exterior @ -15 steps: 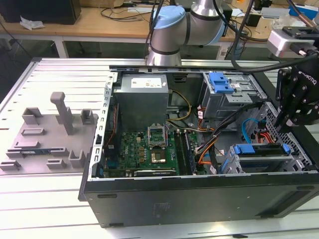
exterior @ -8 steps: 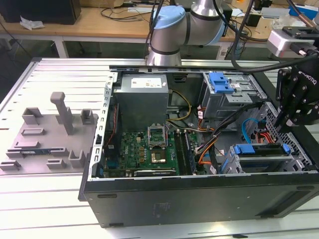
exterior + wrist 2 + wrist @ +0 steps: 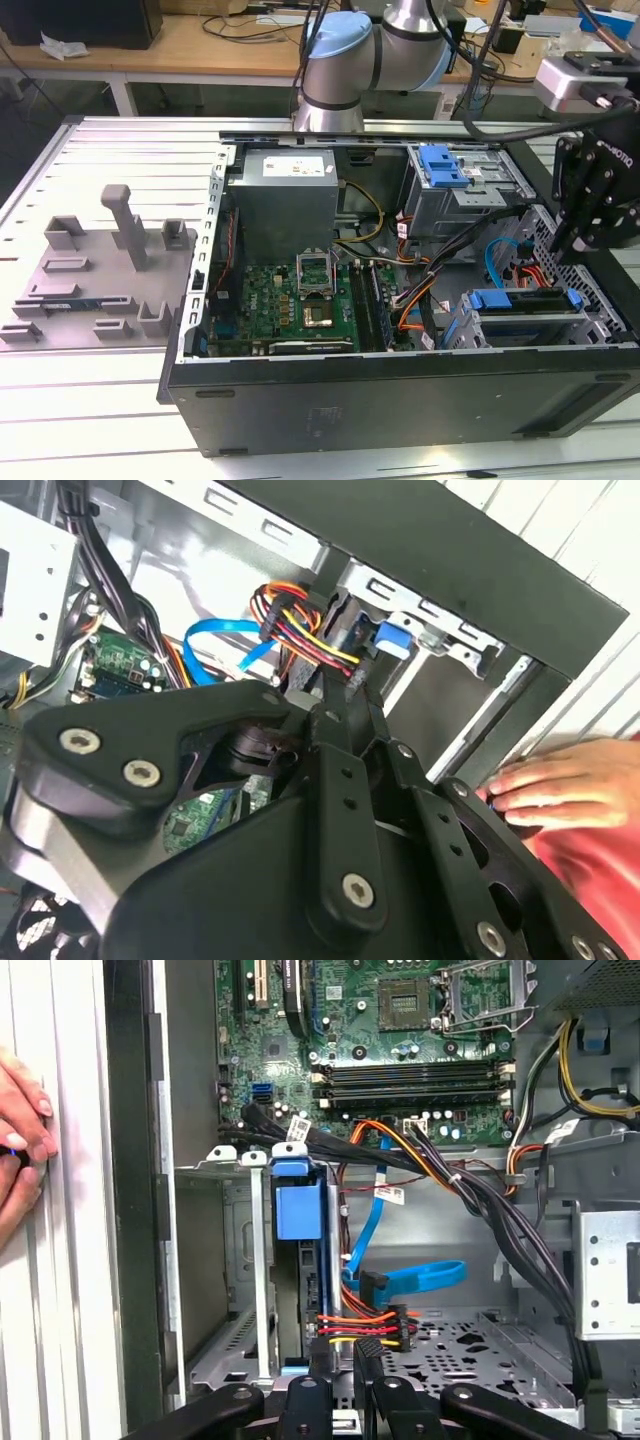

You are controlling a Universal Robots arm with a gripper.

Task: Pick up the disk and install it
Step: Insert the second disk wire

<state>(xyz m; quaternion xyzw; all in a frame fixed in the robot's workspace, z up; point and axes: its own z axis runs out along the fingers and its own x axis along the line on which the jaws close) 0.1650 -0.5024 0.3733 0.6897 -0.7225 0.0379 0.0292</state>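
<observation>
The end effector (image 3: 345, 1380), fingers part open and holding nothing, hangs beside the disk (image 3: 297, 1250) seated in its bay.

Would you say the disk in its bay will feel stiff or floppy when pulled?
Probably stiff: the disk looks like a slab in a blue frame. It may resist, seated between bay rails. The cables at its end look floppy and could snag.

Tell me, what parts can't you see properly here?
- The disk: in the first wrist view it sits edge-on in the metal cage, so its label is hidden.
- The person's hand: cut off by that picture's edge.
- The motherboard: in the second wrist view the tool covers most of it.
</observation>
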